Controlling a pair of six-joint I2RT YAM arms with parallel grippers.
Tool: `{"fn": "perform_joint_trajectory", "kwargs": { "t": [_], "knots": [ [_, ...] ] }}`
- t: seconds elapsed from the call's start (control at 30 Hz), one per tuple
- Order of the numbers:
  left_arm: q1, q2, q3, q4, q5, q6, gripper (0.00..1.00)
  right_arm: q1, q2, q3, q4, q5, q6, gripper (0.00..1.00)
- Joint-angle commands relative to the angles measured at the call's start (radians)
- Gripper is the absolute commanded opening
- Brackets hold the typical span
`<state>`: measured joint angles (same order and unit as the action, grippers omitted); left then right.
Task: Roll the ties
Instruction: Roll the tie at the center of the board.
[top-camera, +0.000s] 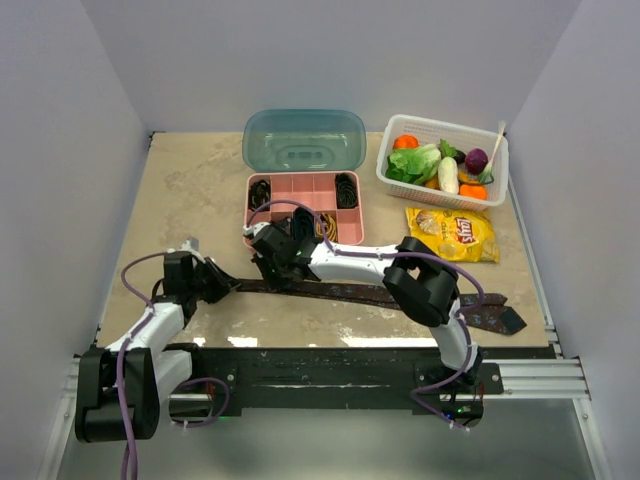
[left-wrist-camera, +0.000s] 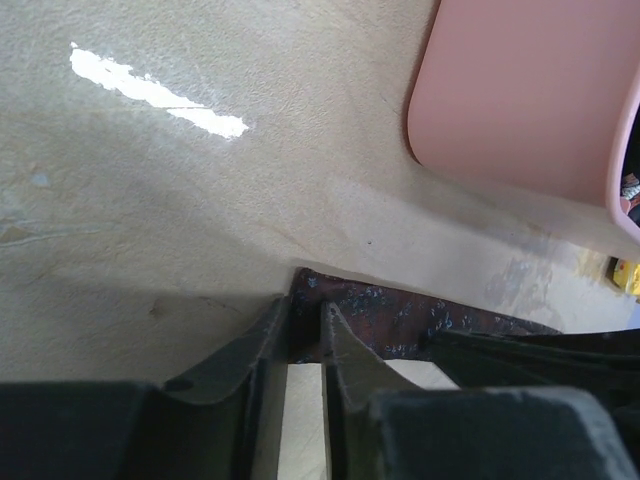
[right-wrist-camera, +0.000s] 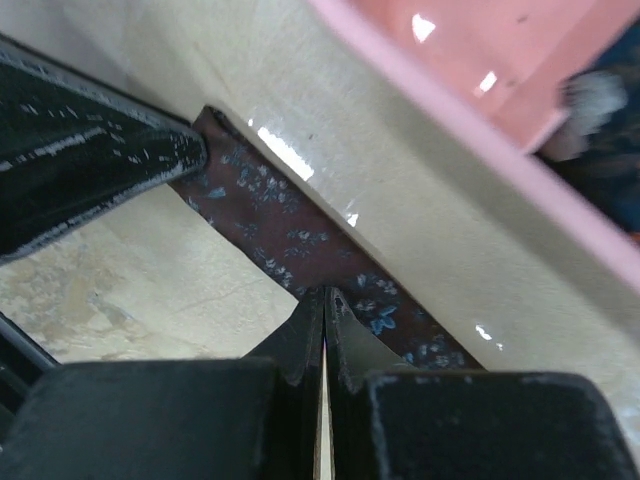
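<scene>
One brown tie (top-camera: 352, 293) is lying flat, one Lay's bag (top-camera: 455, 232) at 2 o'clock; right hand (right-wrist-camera: 325, 296) shut, left hand (left-wrist-camera: 307, 304) nearly closed, grip unclear.

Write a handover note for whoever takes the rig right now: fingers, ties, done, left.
Left gripper: fingers narrowly apart at the folded end of the brown tie; whether they grip it is unclear.
Right gripper: shut, tips on the same tie near that end; a pinch on the fabric can't be confirmed.
Brown tie: flat and unrolled across the near table, wide end at right.
Done: coiled cables sit in the pink box.
Left: roll this tie, then probably box it.
</scene>
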<state>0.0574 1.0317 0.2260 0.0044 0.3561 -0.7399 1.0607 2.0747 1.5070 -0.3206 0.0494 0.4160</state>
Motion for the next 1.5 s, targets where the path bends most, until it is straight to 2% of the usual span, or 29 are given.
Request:
{"fn": "perform_joint_trajectory", "kwargs": {
  "t": [0.0,0.23,0.8,1.07,1.23,1.47],
  "knots": [
    [-0.004,0.001,-0.002,0.057,0.024,0.007,0.15,0.01,0.012,0.052,0.04,-0.029,-0.029,0.0],
    [-0.004,-0.036,0.027,0.032,0.041,0.037,0.0,0.013,0.03,0.058,0.072,-0.046,-0.026,0.0],
    [-0.007,-0.16,0.075,-0.003,0.113,0.005,0.0,0.013,0.081,0.079,0.103,-0.046,-0.017,0.0],
    [-0.05,-0.134,0.088,0.017,0.133,-0.007,0.0,0.013,0.091,0.065,0.13,-0.046,0.003,0.0],
    [-0.114,-0.15,0.085,0.057,0.13,-0.045,0.0,0.013,0.09,0.035,0.153,-0.046,0.026,0.0],
    [-0.126,-0.13,0.088,0.081,0.142,-0.044,0.0,0.013,0.097,0.03,0.17,-0.072,0.038,0.0]
  ]
}}
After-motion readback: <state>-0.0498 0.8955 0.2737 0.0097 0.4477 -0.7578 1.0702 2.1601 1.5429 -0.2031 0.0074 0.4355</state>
